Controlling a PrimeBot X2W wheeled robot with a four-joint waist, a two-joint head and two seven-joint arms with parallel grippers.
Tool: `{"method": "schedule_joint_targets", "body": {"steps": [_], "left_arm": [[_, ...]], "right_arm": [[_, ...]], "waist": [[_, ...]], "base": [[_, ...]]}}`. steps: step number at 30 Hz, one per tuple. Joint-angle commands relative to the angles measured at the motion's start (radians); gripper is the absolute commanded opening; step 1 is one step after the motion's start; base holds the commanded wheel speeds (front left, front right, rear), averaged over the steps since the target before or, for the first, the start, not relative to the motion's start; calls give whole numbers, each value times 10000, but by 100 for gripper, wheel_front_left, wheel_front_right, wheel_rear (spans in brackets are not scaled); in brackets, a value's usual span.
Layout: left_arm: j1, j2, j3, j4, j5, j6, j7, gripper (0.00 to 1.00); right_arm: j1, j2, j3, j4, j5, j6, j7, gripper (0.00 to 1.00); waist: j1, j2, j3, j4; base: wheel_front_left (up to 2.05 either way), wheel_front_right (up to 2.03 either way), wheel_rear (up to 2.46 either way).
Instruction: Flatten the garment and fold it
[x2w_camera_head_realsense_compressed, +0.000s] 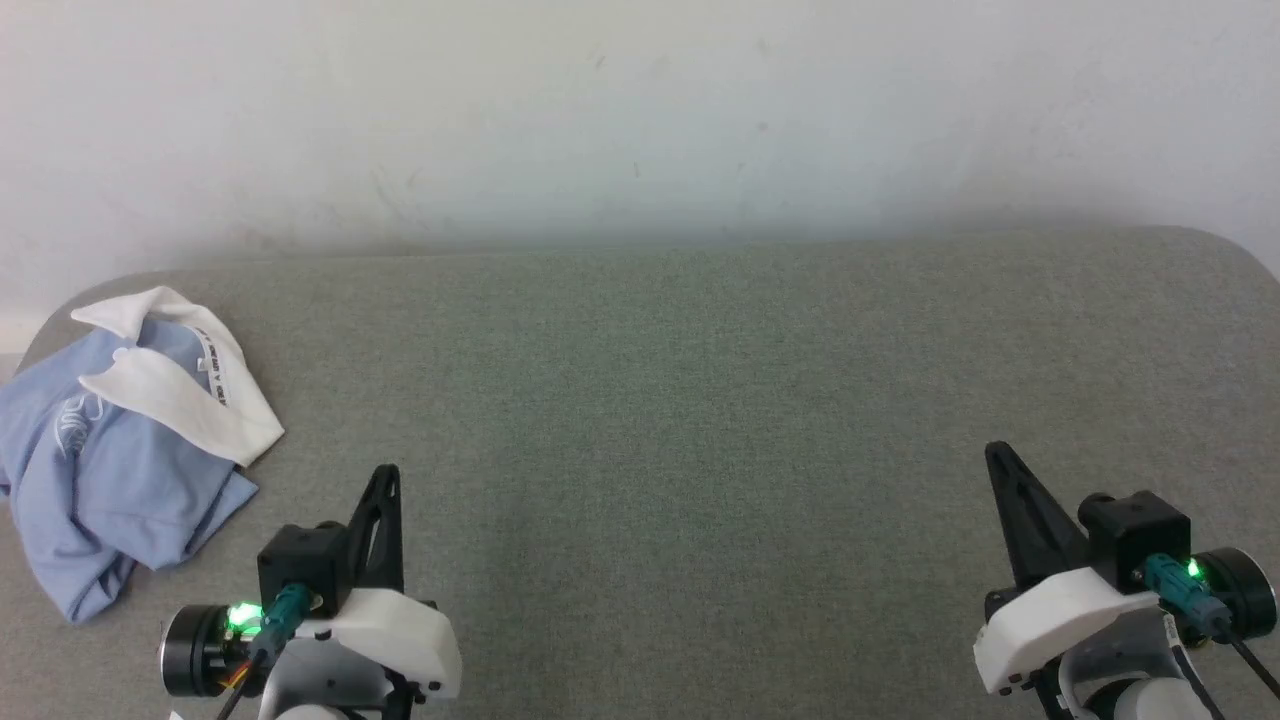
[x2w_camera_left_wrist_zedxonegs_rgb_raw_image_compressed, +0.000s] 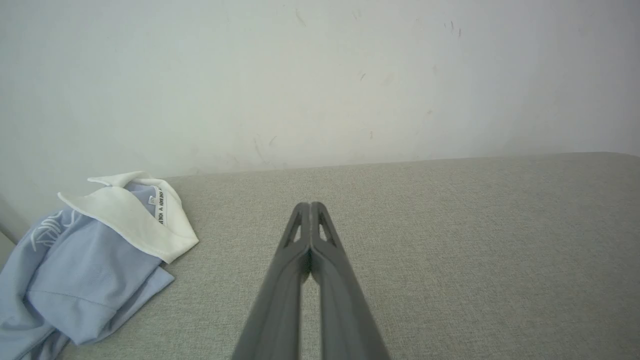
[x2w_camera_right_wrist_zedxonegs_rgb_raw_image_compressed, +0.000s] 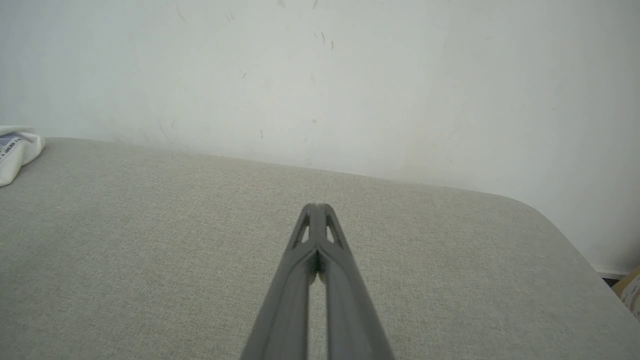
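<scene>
Garment (x2w_camera_head_realsense_compressed: 110, 470): light blue polo shirt, white collar uppermost, crumpled in heap, far left on grey surface.

Head high, looking down; wrists low, facing wall (x2w_camera_left_wrist_zedxonegs_rgb_raw_image_compressed: 320, 75); all share garment (x2w_camera_head_realsense_compressed: 100, 480).

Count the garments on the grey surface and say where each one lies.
1. The garment lies crumpled at the left end of the grey surface, white collar uppermost, ahead and to the left of the shut left gripper. Anything beneath its folds would be hidden.
</scene>
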Motion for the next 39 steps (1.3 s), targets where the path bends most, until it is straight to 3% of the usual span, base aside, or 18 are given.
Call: {"method": "schedule_joint_targets", "body": {"steps": [1,39], "left_arm": [[-127,-19,39,-53,64,-7,1,0],[-127,-19,39,-53,64,-7,1,0]], "right_arm": [[-146,36,-1,-58,-72,-9,5,0],[-146,36,-1,-58,-72,-9,5,0]], "waist": [[0,0,0,0],[0,0,0,0]], "base": [[0,0,0],[0,0,0]]}}
